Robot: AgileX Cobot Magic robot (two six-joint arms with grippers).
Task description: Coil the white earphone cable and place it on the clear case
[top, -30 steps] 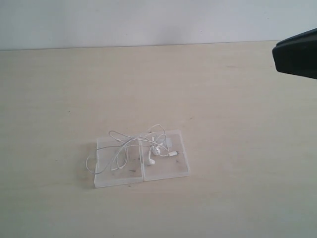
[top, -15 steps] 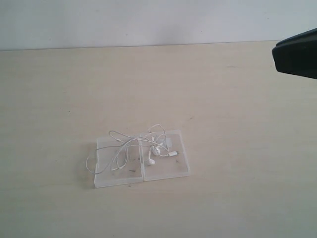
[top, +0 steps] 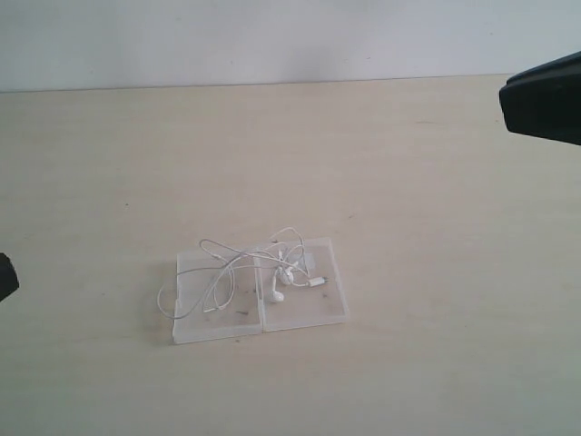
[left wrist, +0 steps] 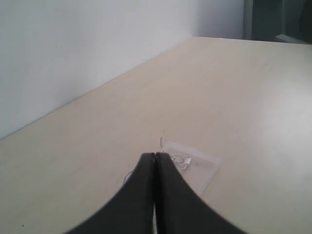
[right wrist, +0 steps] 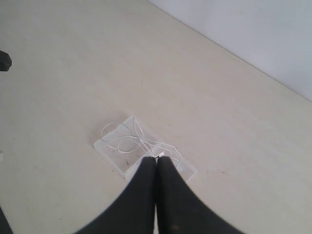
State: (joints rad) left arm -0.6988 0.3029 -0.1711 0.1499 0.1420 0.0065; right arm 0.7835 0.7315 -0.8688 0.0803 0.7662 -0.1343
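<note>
Lying in a messy bunch on top of the case [top: 313,313], just below the middle of the frame, the cable [top: 245,260] looks nearly where it should be, though one loop pokes out past the left edge. My left gripper [left wrist: 155,158] and my right gripper [right wrist: 156,161] both have fingers pressed together, holding nothing. They sit well apart from the case, I think so they cannot bump it
</note>
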